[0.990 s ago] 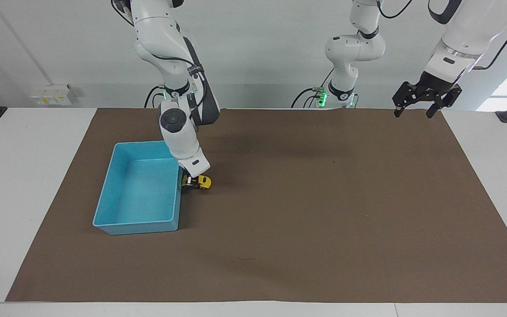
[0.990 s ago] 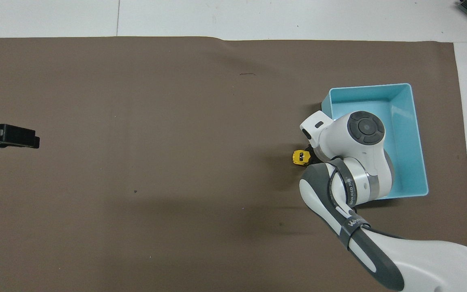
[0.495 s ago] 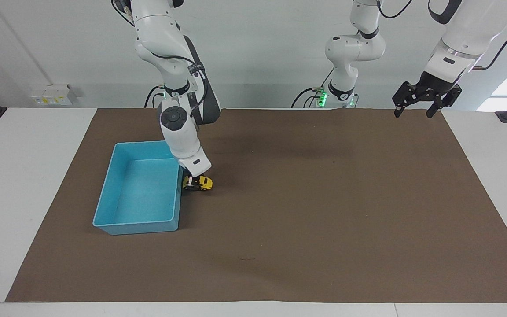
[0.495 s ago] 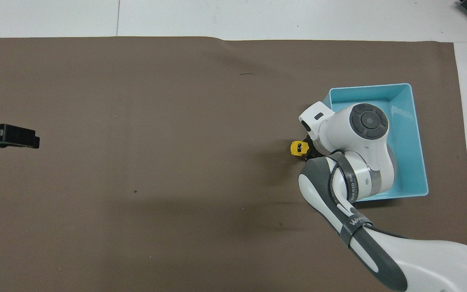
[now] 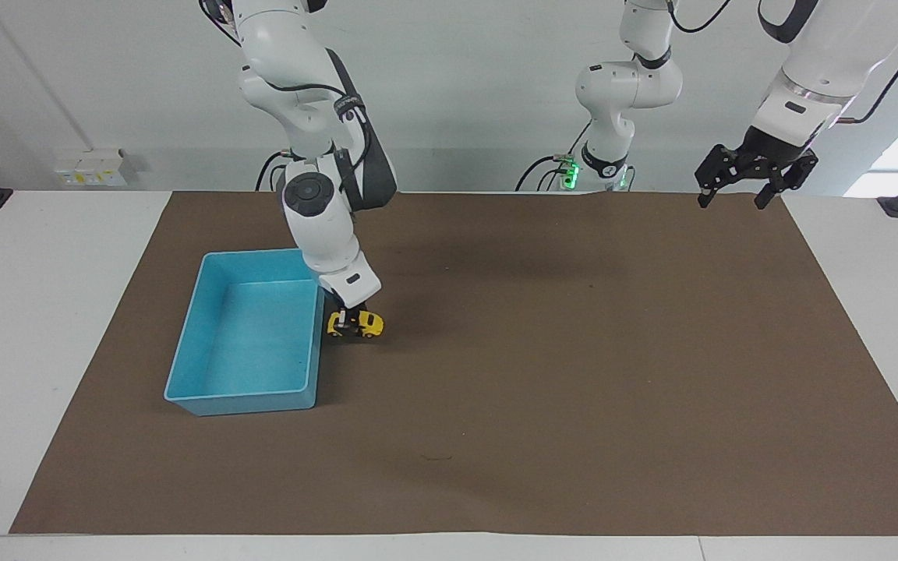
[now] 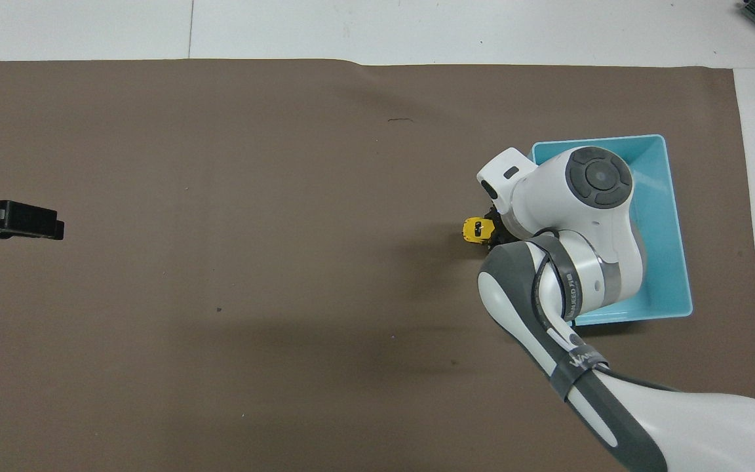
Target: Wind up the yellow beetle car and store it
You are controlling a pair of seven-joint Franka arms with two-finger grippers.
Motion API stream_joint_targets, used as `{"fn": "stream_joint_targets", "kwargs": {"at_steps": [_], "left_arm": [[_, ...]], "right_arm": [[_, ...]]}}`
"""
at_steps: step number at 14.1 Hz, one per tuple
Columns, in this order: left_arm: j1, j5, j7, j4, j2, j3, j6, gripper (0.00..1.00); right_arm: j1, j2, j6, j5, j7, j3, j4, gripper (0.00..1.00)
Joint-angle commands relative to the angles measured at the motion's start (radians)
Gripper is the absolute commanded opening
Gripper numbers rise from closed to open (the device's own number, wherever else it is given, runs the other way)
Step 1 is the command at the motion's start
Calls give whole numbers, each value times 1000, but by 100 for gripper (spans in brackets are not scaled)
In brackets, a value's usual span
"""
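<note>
The yellow beetle car [image 5: 365, 323] [image 6: 475, 231] hangs a little above the brown mat, just beside the blue tray's [image 5: 184, 366] [image 6: 676, 216] long wall on the side toward the left arm's end. My right gripper [image 5: 347, 318] comes down on it from above and is shut on the car's middle. The right wrist hides most of that grip in the overhead view. The wheels do not touch the mat. My left gripper [image 5: 732, 204] [image 6: 58, 229] hangs open and holds nothing, raised over the mat's edge at the left arm's end, where the arm waits.
The brown mat [image 5: 574, 374] covers most of the white table. The blue tray holds nothing that I can see. The right arm's forearm [image 6: 561, 288] reaches over the tray's nearer part.
The right gripper has carried the car a little farther from the robots and slightly away from the tray, toward the left arm's end. The left arm has stayed still.
</note>
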Motion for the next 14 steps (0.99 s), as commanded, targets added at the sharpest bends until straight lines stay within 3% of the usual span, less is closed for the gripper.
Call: {"fn": "stream_joint_targets", "kwargs": {"at_steps": [1,6,14], "left_arm": [[9,-16,6,-4,-8,-1,-12,100],[9,-16,6,-4,-8,-1,-14,100],[9,-16,6,-4,-8,-2,-12,100]], "right_arm": [[-10,-32,-87,16,35,11,48,0],[-27,-88,-177,13,13,-2,50,0],[-184,-95,-225,15,-256,-3,36,0]]}}
